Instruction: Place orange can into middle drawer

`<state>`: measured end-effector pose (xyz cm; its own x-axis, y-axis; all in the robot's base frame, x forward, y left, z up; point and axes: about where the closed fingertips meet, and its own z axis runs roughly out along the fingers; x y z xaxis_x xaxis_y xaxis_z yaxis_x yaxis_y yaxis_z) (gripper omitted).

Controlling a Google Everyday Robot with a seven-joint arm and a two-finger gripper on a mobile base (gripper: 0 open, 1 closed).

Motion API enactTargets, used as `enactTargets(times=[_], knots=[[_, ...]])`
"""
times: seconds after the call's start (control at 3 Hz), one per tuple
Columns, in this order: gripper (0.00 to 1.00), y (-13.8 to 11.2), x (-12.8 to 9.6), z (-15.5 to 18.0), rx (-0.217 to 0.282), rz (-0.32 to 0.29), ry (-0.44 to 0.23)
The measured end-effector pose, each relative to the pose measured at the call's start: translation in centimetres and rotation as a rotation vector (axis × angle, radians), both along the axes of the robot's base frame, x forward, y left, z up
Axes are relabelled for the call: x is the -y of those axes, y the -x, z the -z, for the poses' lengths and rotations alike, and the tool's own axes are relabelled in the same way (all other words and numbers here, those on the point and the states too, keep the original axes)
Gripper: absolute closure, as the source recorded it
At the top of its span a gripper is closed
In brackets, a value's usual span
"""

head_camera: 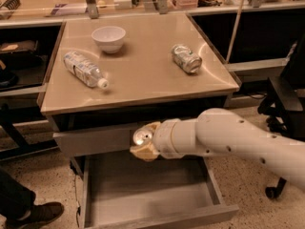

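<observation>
the white robot arm (228, 137) reaches in from the right edge of the frame to just below the front edge of the worktop (143, 82). its end effector (143, 142) is clenched around the orange can (142, 136), with tan fingers (143, 152) wrapping the can's sides. the can's shiny silver top faces up and toward the camera.

the held can sits in the centre of the frame, in front of the closed upper drawer front (90, 141) and over the rear part of the middle drawer (147, 194). that drawer is pulled out toward the bottom of the frame, with its grey floor bare. whether the can touches the drawer floor cannot be told; it appears to be above it.

on the worktop, a white bowl (108, 37) stands upright at the upper left. a clear plastic bottle (85, 69) lies on its side just below it, cap pointing to the lower right. a silver can with green markings (187, 58) lies on its side toward the right, well apart from both. a dark shoe (38, 214) shows at the lower left corner, and a black office chair (286, 99) at the right edge.
</observation>
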<state>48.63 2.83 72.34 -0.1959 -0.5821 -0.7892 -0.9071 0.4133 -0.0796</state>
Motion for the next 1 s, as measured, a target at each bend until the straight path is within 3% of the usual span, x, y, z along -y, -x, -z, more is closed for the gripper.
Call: enactTargets(times=[0.67, 1.0], knots=[[1.00, -2.1, 0.3, -14.4, 0.144, 0.009, 0.040], [1.00, -3.4, 0.6, -19.9, 0.191, 0.004, 0.064]])
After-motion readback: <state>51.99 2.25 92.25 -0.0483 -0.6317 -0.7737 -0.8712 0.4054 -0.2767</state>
